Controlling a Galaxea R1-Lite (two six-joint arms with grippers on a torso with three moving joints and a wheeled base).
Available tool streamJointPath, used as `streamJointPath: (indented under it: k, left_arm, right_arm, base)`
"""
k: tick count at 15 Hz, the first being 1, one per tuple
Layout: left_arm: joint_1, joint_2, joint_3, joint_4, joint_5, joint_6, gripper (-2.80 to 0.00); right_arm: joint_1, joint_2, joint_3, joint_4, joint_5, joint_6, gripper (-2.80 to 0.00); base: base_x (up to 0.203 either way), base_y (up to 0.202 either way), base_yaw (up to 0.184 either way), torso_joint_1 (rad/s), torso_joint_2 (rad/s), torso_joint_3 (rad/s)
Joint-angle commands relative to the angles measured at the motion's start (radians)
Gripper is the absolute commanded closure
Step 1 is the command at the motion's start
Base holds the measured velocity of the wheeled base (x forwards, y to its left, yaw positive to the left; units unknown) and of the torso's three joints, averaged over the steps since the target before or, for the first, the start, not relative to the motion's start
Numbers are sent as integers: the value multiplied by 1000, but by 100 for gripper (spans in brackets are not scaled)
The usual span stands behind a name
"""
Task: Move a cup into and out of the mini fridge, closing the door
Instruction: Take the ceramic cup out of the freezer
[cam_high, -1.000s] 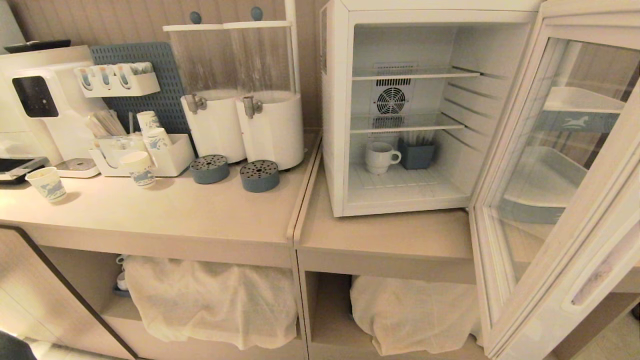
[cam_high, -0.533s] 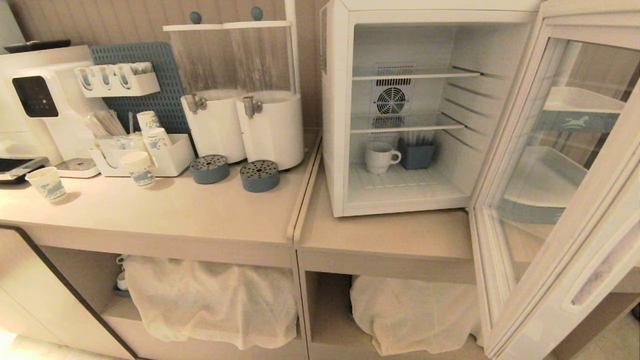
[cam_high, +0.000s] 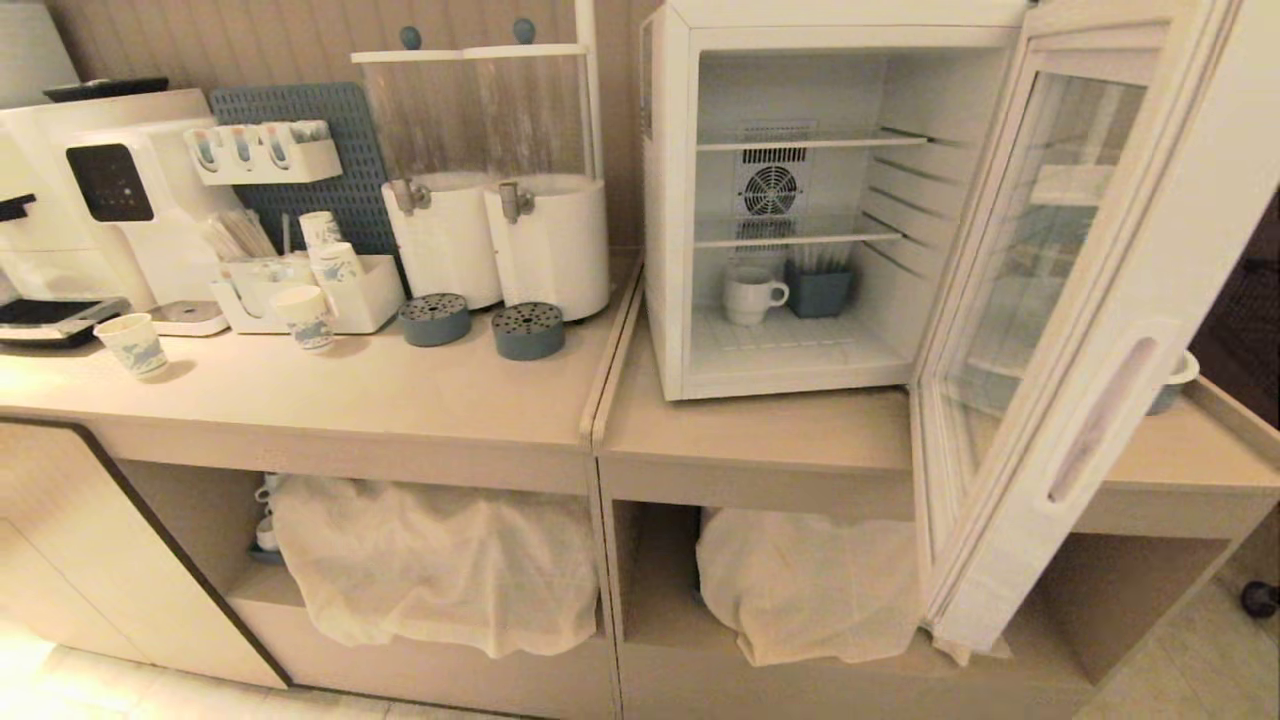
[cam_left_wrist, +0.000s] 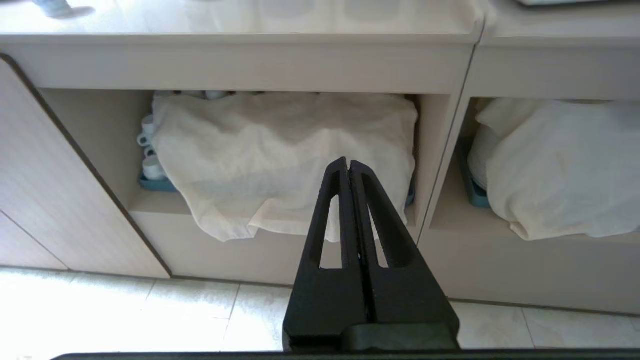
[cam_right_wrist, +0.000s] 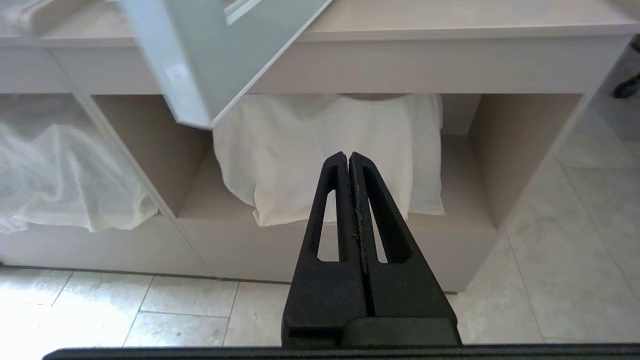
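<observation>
While your left gripper and right gripper hung pinched together and empty before the cloth-covered lower shelves, the door stood swung wide, and the cup sat on the mini fridge floor beside a blue-grey box.

cup: squat white mug, upright, handle to the right, on the fridge floor
mini fridge: white box on the counter, open
door: glass-windowed, swung wide to the right
</observation>
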Motion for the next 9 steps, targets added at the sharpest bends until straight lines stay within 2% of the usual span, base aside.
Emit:
streamJointPath:
  k: [1, 9]
  left_arm:
    - [0, 1, 6, -8, -2, 1, 0]
    - [0, 1, 6, -10, 0, -5, 0]
  right_arm:
    - [1, 1, 0, 2, 0, 0, 0]
    - [1, 1, 0, 2, 0, 1, 0]
  base:
    - [-100, 0, 0, 2, -8, 6]
    - [0, 0, 0, 0, 0, 0]
